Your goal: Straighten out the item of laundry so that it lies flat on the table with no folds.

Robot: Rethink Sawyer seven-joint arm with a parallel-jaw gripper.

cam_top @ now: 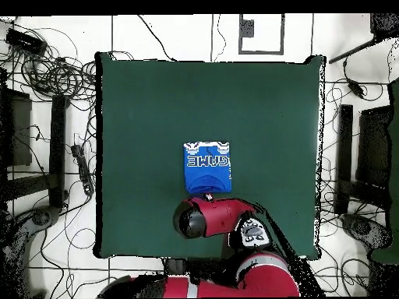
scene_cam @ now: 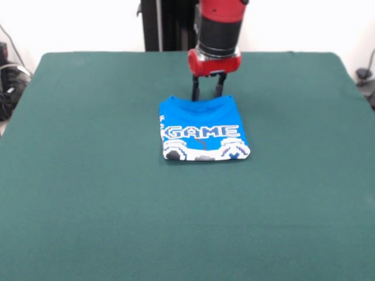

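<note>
The blue T-shirt (scene_cam: 203, 130) lies folded into a small rectangle near the middle of the green table (scene_cam: 88, 193), white "GAME" lettering and controller graphic facing up. It also shows in the overhead view (cam_top: 207, 167) on the table (cam_top: 140, 117). My gripper (scene_cam: 208, 93) hangs from the red and black arm at the shirt's far edge, two dark fingers pointing down and set apart, their tips at the cloth's edge. They pinch no cloth. In the overhead view the arm's red wrist (cam_top: 204, 219) covers the gripper.
Cables and stands (cam_top: 54, 117) lie on the floor around the table in the overhead view. The robot's pedestal (scene_cam: 167, 23) stands behind the table's far edge.
</note>
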